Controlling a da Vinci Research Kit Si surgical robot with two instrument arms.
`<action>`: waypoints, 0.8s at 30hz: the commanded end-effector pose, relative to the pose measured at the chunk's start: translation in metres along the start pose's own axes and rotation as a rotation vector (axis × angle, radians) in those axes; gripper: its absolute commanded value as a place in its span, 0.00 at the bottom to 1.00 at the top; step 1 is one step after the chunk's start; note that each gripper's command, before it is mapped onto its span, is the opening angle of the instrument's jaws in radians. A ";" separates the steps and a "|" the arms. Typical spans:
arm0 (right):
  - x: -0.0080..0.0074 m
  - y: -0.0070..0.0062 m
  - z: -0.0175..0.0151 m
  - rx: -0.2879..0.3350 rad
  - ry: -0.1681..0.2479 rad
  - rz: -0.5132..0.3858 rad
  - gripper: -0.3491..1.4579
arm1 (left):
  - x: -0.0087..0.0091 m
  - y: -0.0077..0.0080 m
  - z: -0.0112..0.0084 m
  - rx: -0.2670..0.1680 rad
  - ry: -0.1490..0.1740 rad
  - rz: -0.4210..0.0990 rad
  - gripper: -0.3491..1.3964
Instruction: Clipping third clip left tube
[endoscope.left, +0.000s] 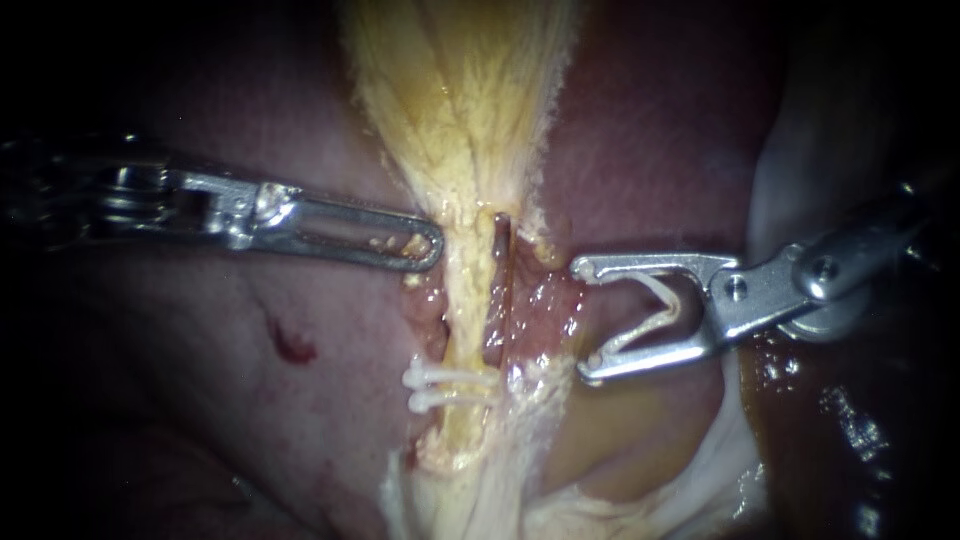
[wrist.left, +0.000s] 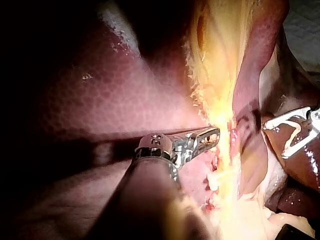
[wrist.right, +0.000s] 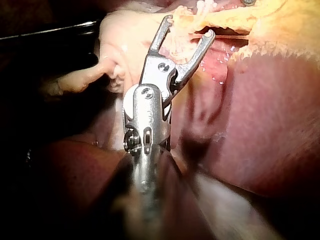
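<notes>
Beside the left tube (endoscope.left: 466, 300), the right instrument (endoscope.left: 583, 320) grips a white clip (endoscope.left: 640, 330) between spread jaws; the left instrument (endoscope.left: 425, 250) has its jaws together.

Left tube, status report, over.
Left instrument against left tube edge. Right instrument jaws hold loaded clip, beside tube, not around it. Two clips already on tube. Reddish tissue strip between jaws and tube.

Surgical bench, exposed liver (endoscope.left: 200, 420), white clips (endoscope.left: 450, 388) on a tube (endoscope.left: 468, 300) (darkness around)
</notes>
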 end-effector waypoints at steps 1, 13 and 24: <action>0.0000 0.0000 0.0000 -0.001 0.000 0.001 0.47 | 0.0000 0.0000 -0.0001 -0.001 0.000 0.000 0.00; 0.0000 0.0000 0.0000 -0.001 0.000 0.001 0.47 | -0.0028 -0.0007 -0.0081 -0.009 -0.024 -0.017 0.00; 0.0001 0.0001 0.0009 0.001 0.002 0.001 0.47 | -0.0039 -0.0012 -0.0103 -0.016 -0.050 -0.029 0.00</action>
